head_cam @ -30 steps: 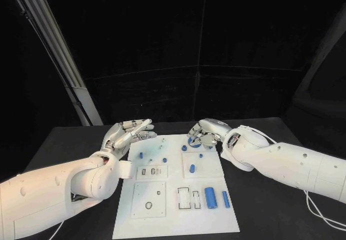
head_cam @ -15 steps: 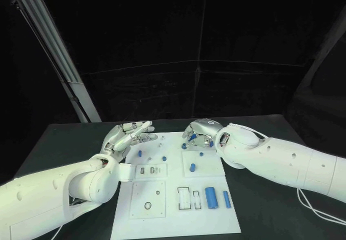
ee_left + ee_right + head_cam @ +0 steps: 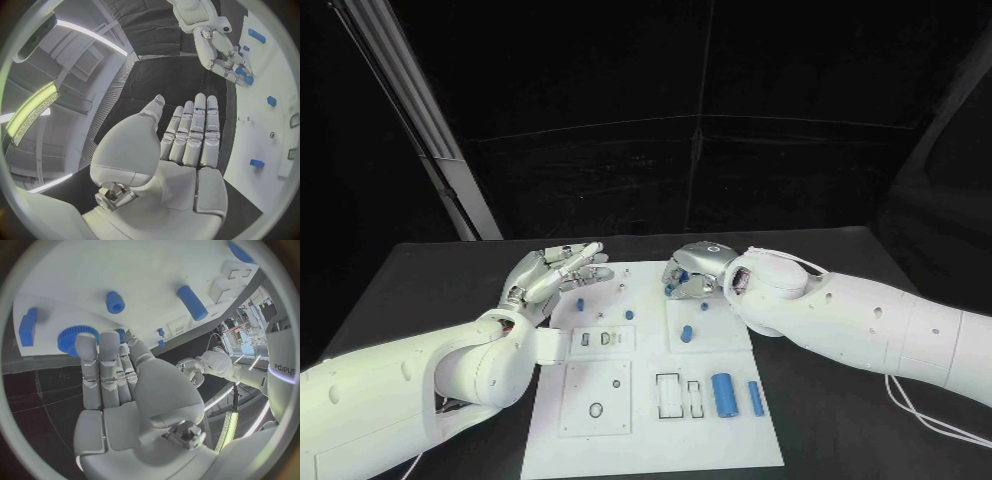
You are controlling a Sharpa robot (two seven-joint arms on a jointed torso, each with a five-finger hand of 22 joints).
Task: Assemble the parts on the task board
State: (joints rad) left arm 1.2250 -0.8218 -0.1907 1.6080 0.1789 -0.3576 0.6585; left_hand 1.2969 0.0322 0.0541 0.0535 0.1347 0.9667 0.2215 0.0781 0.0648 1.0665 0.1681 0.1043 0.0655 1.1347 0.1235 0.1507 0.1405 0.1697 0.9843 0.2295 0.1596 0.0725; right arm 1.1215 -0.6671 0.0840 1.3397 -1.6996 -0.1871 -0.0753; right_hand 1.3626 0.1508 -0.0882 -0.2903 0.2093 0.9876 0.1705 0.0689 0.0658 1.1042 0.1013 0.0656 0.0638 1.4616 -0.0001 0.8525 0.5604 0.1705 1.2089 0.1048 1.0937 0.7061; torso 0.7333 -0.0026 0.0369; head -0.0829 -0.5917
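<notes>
White task board [image 3: 639, 420] flat on table — blue parts [image 3: 721, 396] scattered.

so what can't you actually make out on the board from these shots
- Head view: the right hand covers the far right part of the task board, hiding the parts under it.
- Right wrist view: its fingers hide part of the blue gear; contact cannot be told.
- Head view: small slots by the left hand are too small to tell filled from empty.

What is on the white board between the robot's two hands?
In the head view, bare white task board lies between the left hand and the right hand.
</notes>
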